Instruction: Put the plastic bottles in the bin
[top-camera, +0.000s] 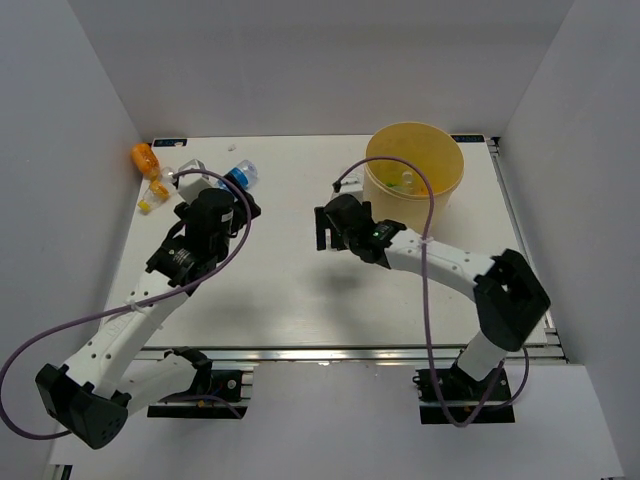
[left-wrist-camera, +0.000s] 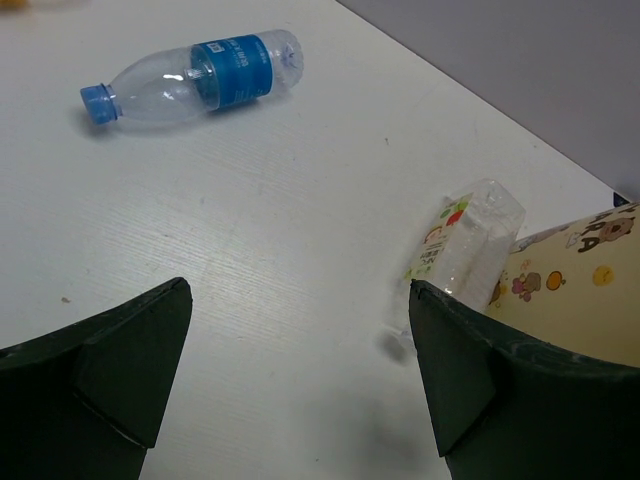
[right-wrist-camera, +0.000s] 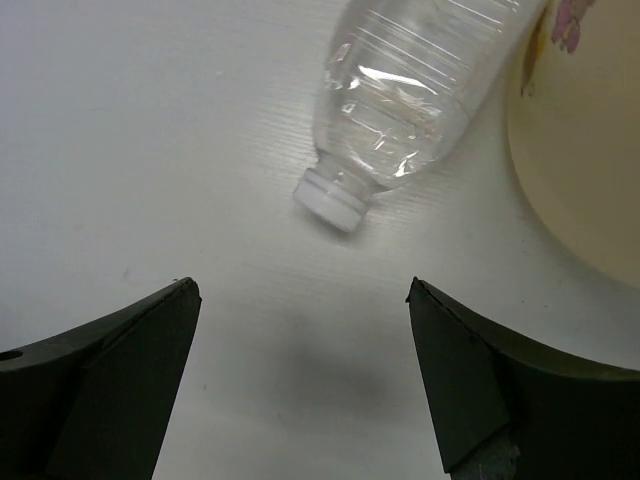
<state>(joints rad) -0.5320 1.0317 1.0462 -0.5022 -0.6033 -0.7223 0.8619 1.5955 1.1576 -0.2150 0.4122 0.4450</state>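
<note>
A robotics lab cell: plain white walls (top-camera: 300, 60) boxing a table (top-camera: 300, 300) with aluminium rail (top-camera: 350, 353).

**Bright, even light from above**

The white surface (top-camera: 290, 300) looks nearly washed out, with soft grey shadows near its middle. Glare streaks the clear bottle (right-wrist-camera: 405, 100) in the right wrist view.

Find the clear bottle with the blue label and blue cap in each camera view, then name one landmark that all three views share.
Top external: the blue-labelled bottle lies in the upper left part of the picture.
Left wrist: it lies on its side at the upper left, cap pointing left.
Right wrist: not in it; the white-capped bottle there has no blue label showing.
Shared landmark: the white table.
</note>
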